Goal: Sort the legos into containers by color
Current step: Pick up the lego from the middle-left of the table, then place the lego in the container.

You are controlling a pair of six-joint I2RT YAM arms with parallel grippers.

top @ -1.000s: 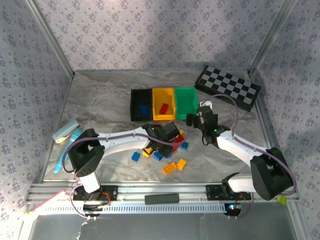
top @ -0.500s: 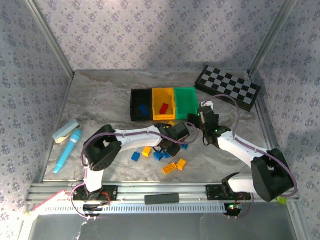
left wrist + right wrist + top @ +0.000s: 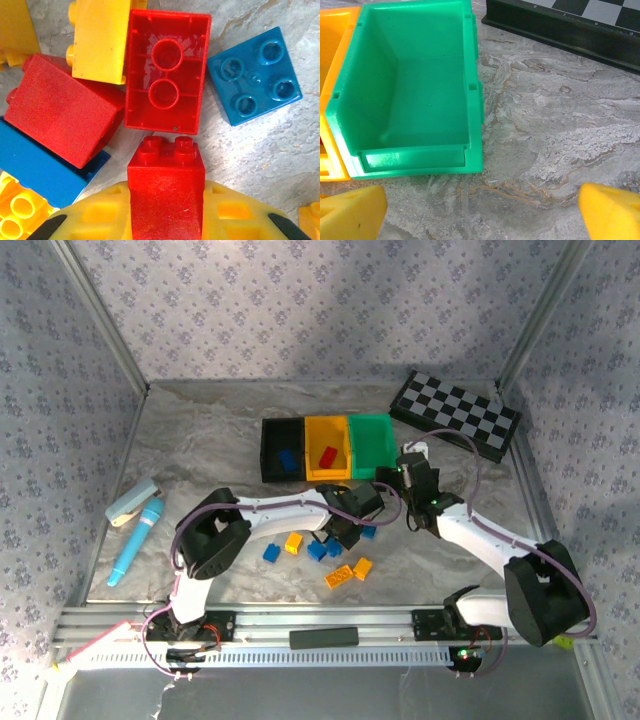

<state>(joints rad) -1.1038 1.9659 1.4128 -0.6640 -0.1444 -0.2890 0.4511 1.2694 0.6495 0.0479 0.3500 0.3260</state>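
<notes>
Bright even light, soft shadows, sharp focus

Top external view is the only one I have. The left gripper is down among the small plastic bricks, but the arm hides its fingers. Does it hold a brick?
Observer: Yes. In the left wrist view, the left gripper is shut on a small red studded plastic brick.
Operator: What lies directly in front of it?
Observer: An upturned red plastic brick, hollow side up, just beyond the held brick's studs.
Operator: And the right gripper?
Observer: In the right wrist view, the right gripper is open, its fingers wide apart, and it faces the green plastic bin, which is empty.
</notes>
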